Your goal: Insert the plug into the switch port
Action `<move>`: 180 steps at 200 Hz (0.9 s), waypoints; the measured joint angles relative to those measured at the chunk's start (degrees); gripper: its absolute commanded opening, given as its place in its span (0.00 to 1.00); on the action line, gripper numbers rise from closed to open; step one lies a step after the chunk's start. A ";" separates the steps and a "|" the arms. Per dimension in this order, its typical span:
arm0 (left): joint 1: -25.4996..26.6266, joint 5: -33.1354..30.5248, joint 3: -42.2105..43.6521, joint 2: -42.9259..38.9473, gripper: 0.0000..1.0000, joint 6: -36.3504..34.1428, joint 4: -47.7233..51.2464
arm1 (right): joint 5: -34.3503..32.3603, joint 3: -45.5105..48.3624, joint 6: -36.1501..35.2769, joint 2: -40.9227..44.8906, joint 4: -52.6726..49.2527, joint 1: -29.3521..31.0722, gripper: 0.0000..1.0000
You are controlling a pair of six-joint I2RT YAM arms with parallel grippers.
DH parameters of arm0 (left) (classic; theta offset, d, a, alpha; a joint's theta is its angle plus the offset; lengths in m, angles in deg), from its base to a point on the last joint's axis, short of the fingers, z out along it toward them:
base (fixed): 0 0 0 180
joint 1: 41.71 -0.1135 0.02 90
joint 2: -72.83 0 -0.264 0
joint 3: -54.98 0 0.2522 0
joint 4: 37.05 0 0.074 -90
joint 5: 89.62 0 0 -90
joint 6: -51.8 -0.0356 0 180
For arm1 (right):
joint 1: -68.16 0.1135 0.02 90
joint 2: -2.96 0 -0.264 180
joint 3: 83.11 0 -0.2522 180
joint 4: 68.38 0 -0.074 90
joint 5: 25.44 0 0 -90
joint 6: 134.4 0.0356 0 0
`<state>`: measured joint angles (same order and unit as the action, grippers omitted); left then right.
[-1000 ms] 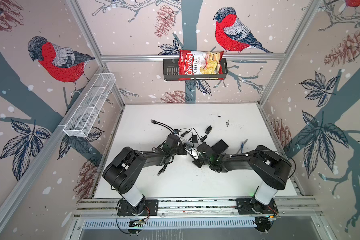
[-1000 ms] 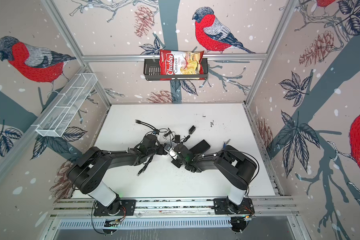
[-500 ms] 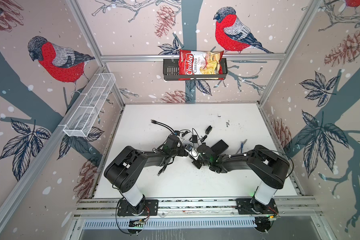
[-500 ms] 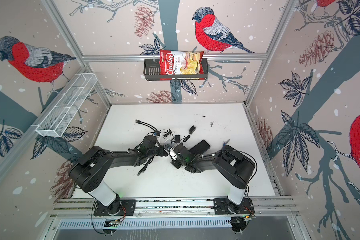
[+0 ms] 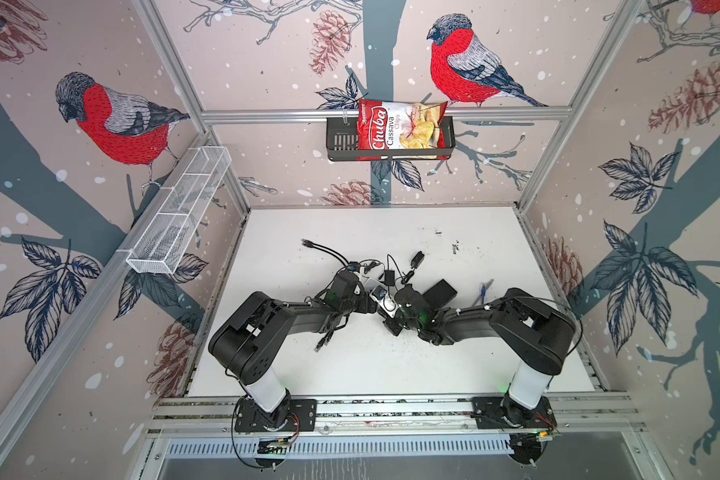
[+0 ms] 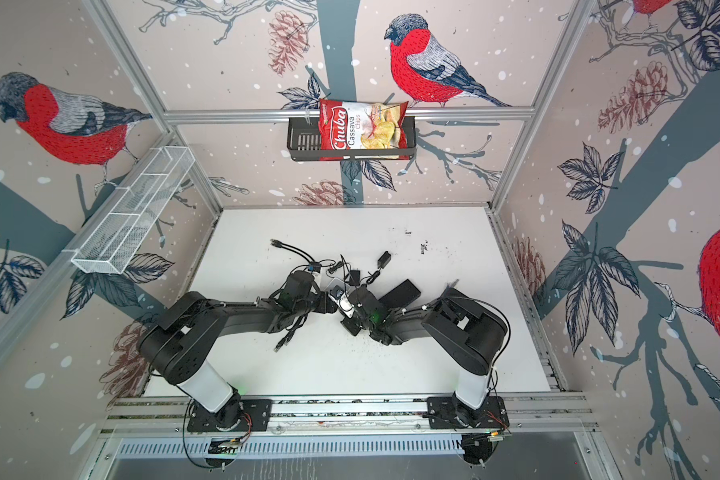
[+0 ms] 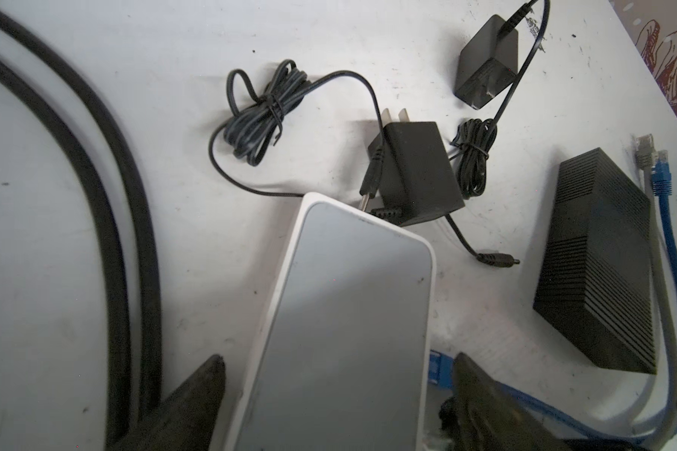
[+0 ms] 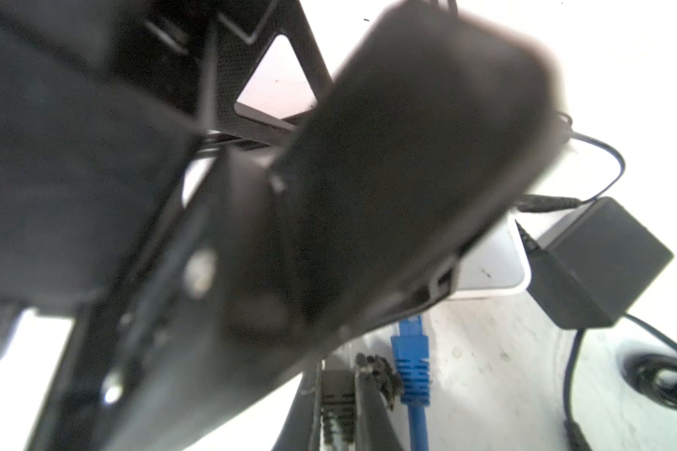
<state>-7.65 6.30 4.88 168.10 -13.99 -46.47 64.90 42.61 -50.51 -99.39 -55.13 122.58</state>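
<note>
The white switch (image 7: 344, 320) lies flat on the table between the fingers of my left gripper (image 7: 339, 357). That gripper is open, with a gap to the switch on each side. The blue plug (image 8: 409, 351) points at the switch's edge; its tip is hidden under the left gripper's body, so I cannot tell whether it sits in a port. My right gripper (image 8: 352, 367) is shut on a grey plug, and the blue plug lies just beside its fingers, not between them. In both top views the two grippers (image 5: 373, 297) (image 5: 391, 318) meet at the switch (image 6: 339, 297) mid-table.
A black ribbed box (image 7: 598, 265) lies to one side of the switch. Two black power adapters (image 7: 415, 172) (image 7: 485, 58) with bundled cords lie beyond it. Two thick black cables (image 7: 106, 195) run past the switch on the side away from the box. A grey plug (image 7: 645, 152) and another blue plug (image 7: 661, 175) lie by the box.
My right gripper has shifted slightly left toward the switch. The left gripper stays around the switch with its jaws much as before.
</note>
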 measured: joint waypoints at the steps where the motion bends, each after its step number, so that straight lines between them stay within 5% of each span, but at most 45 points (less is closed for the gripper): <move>1: 0.00 0.00 0.00 0.00 0.89 0.00 -0.04 | 0.00 0.00 0.00 0.00 0.02 0.00 0.01; 180: 0.07 -1.49 -1.84 -0.68 0.89 -0.48 1.38 | -2.60 3.23 1.53 -1.27 8.17 -0.07 0.01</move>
<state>-7.58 4.81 3.05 167.42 -14.47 -45.10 62.30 45.85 -48.98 -100.66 -46.96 122.51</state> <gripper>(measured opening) 0.893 0.140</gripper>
